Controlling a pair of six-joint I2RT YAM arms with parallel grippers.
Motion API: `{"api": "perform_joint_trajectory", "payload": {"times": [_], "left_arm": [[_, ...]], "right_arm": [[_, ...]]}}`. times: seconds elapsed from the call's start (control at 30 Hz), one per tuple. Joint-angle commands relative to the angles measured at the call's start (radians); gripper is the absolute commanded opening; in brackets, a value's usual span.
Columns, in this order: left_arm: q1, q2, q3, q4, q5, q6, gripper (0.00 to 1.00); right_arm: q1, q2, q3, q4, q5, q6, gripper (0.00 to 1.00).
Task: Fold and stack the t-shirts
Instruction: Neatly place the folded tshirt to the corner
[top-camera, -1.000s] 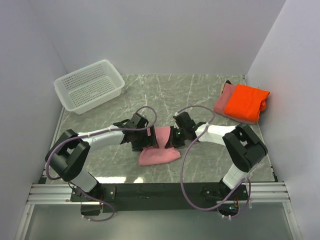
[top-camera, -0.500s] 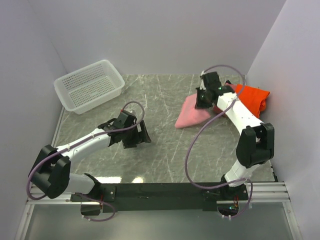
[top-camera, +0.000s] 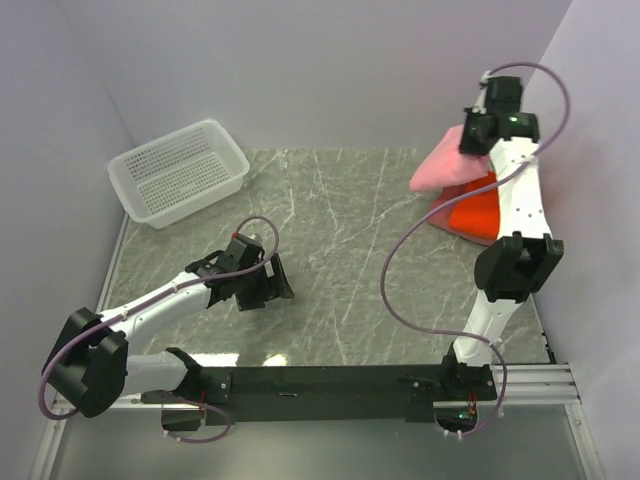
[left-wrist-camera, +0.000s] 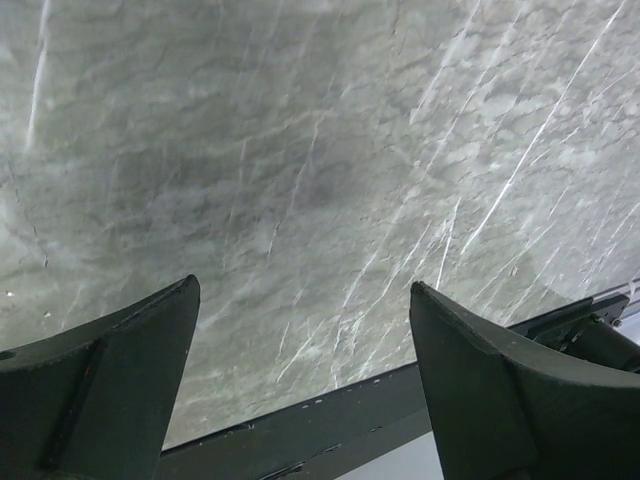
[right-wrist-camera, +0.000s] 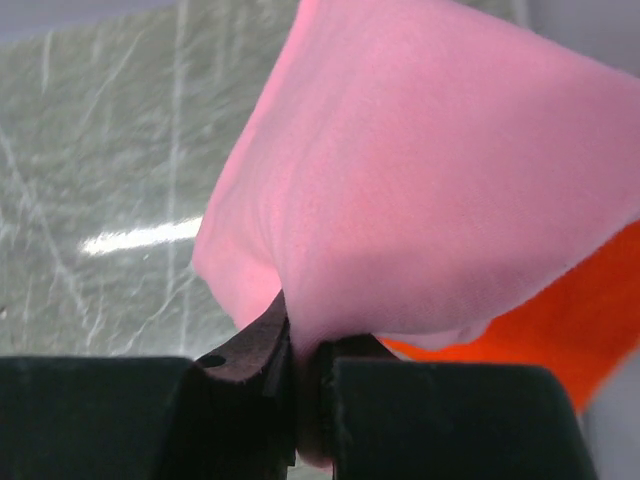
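Right gripper (right-wrist-camera: 305, 372) clamped on edge of pink shirt (top-camera: 443, 166), dangling over the orange shirt (top-camera: 476, 212). Left gripper (left-wrist-camera: 303, 370) spread, empty. Risk: with a one-edge pinch, the fold could sag open and land skewed.

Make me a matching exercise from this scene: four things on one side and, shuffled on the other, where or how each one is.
Things:
1. light pink cloth t-shirt
2. bright orange cloth t-shirt
3. white perforated plastic basket
4. left claw

Places or states:
A. at the far left corner of the grey marble table
B. open, over bare marble
C. hanging pinched in the right claw
D. lying at the far right side

Pairs: 1-C, 2-D, 3-A, 4-B
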Motion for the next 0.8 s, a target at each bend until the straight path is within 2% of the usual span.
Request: {"api": "perform_joint_trajectory", "payload": {"times": [0.0,0.23,0.37,0.6,0.77], "left_arm": [[0.004,-0.034,-0.021,0.013,-0.008,-0.020,0.91],[0.004,-0.034,-0.022,0.002,-0.004,-0.016,0.91],[0.004,-0.011,-0.009,0.001,0.000,-0.003,0.91],[0.004,0.024,0.010,0.010,0.014,0.013,0.91],[0.004,0.044,0.040,-0.009,0.011,0.027,0.91]], "right_arm": [[-0.106,-0.020,0.069,-0.051,-0.007,-0.025,0.00],[-0.268,-0.038,0.031,-0.006,-0.155,-0.003,0.00],[-0.295,-0.046,-0.023,-0.002,-0.173,0.003,0.00],[-0.304,-0.156,-0.306,0.078,-0.037,0.009,0.00],[-0.315,-0.121,-0.318,0.092,0.095,0.032,0.00]]}}
